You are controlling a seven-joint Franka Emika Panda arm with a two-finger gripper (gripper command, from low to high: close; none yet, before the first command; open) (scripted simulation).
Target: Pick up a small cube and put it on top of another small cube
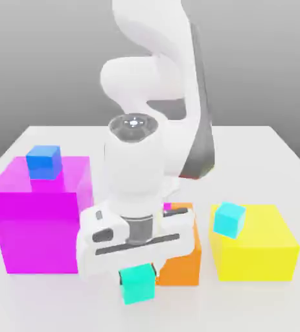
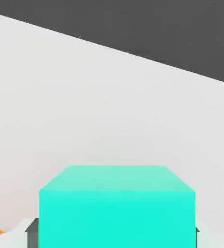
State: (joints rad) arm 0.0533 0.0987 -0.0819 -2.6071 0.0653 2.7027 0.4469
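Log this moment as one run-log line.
gripper: closed on small teal-green cube | small magenta-pink cube: partly hidden behind the arm | stacking: not yet done

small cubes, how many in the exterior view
3 plain to see: blue on the magenta block, cyan on the yellow block, teal in the gripper. A magenta sliver by the orange block may be a mostly hidden fourth.
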